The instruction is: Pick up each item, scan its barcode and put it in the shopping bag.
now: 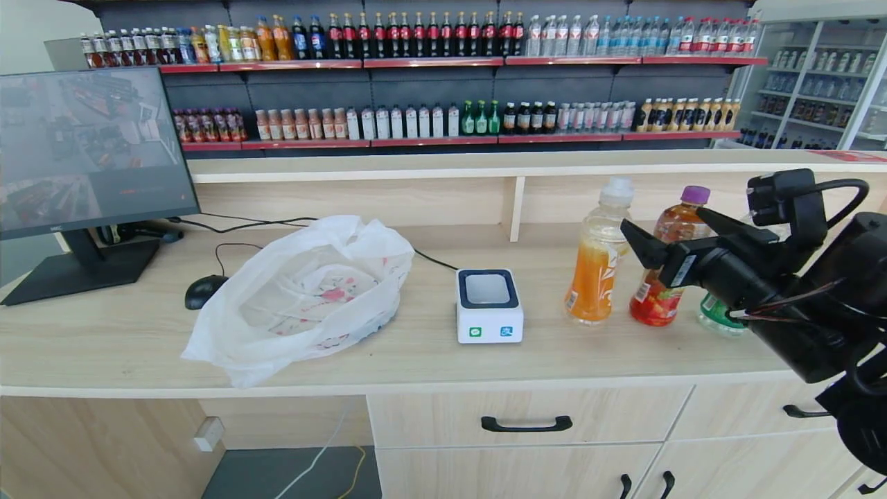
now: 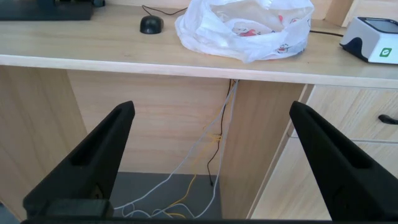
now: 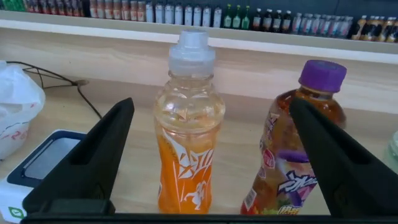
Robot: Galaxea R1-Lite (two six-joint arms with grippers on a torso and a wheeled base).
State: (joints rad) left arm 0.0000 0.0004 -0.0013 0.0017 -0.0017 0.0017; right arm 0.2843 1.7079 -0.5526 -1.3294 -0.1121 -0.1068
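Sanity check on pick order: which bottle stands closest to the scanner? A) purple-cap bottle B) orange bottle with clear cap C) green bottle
B: in the head view the orange bottle stands next to the scanner; the purple-cap bottle and green bottle are farther off.

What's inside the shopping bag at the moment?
Through the shopping bag's open mouth I see only its own crumpled, printed plastic, no bottle. Folds cover the bottom corners. The orange bottle and purple-capped bottle stand on the counter.

Counter (image 1: 429, 357) bears monitor (image 1: 90, 145), mouse (image 1: 204, 290), bag (image 1: 305, 298), scanner (image 1: 488, 306), orange bottle (image 1: 594, 270), red bottle (image 1: 657, 301), green bottle (image 1: 717, 317).
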